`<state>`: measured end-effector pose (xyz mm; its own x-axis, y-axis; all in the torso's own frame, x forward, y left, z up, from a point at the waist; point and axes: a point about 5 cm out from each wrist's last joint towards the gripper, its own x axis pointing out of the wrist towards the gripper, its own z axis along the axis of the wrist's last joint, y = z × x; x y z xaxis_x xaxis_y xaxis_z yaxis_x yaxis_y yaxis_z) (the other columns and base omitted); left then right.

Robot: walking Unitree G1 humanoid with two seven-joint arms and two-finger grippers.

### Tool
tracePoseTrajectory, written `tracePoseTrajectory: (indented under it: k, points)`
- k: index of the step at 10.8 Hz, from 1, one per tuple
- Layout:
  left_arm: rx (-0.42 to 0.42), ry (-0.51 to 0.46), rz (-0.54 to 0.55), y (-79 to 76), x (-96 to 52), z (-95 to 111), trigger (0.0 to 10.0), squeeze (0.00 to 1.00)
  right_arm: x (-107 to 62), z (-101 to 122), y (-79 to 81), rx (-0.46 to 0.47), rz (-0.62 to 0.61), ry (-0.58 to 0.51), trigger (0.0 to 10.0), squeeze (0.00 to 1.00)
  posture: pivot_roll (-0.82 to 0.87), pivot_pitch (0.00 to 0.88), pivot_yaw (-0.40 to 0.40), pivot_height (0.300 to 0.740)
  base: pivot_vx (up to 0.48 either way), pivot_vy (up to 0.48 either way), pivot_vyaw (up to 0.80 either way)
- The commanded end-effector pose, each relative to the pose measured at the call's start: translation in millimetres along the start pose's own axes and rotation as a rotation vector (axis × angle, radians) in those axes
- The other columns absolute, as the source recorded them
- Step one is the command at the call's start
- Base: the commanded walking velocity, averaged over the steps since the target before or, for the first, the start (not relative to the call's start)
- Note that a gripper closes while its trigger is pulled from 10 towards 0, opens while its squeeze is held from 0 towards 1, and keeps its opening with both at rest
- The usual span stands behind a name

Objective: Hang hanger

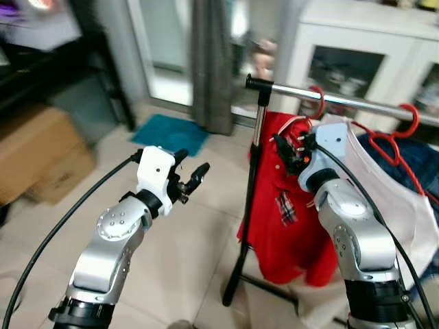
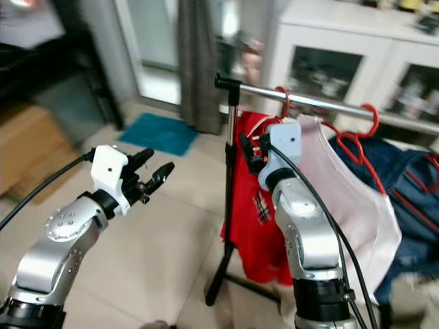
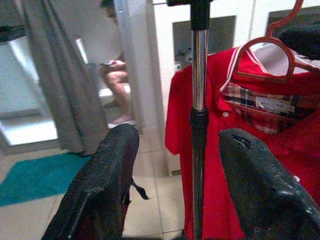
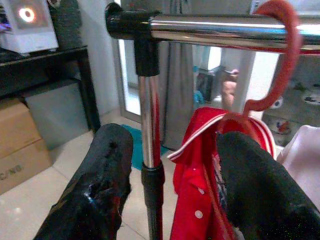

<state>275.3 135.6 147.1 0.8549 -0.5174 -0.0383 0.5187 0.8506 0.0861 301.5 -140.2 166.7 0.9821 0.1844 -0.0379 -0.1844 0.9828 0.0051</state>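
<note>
My right end effector [image 1: 287,152] is raised just beside the red shirt [image 1: 281,226], near the rack's upright pole [image 1: 257,123]. Its fingers [image 4: 100,185] are spread apart and hold nothing; the pole stands between them in my right wrist view. The red hanger [image 4: 280,60] carrying that shirt is hooked over the chrome rail [image 4: 225,30], close to the rail's capped end. A second red hanger [image 1: 401,133] sits further along the rail with a white garment [image 1: 391,199] and a blue one [image 1: 415,161]. My left end effector [image 1: 192,179] is held out over the tiled floor [image 1: 192,253], well left of the rack, fingers [image 3: 95,190] apart and empty. A teal mat [image 1: 170,133] lies beyond it.
</note>
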Motion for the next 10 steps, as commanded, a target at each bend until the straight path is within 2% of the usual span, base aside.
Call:
tracePoseTrajectory:
  k: [1,4,6,8,10]
  points:
    - [0.02,-0.004,0.0,-0.3,0.9,0.7,10.0,0.0,0.7,8.2,-0.6,-0.014,-0.018,-0.038,10.0,1.0,-0.03,0.0,0.056,0.74,0.0,-0.337,0.0]
    - [0.035,0.004,0.0,2.6,-1.7,0.0,10.0,0.0,-0.1,9.2,-4.3,0.01,-0.062,-0.049,10.0,1.0,-0.03,0.0,0.056,0.74,0.0,-0.303,0.0]
    - [0.026,0.005,-0.035,0.4,-3.3,-0.8,10.0,0.0,-1.3,13.6,-4.3,-0.026,-0.055,-0.048,10.0,1.0,-0.03,0.0,0.061,0.74,0.0,0.0,0.0]
    - [0.008,0.002,-0.141,-8.1,-6.8,-0.1,10.0,0.0,-14.0,18.6,-2.5,-0.049,0.011,-0.048,10.0,1.0,-0.03,0.0,0.065,0.74,0.0,0.0,0.0]
    - [-0.008,0.017,-0.222,-13.1,-9.1,-1.4,10.0,0.0,-24.1,20.2,-18.2,-0.092,0.02,0.021,10.0,1.0,-0.04,0.0,0.073,0.74,0.0,0.0,0.0]
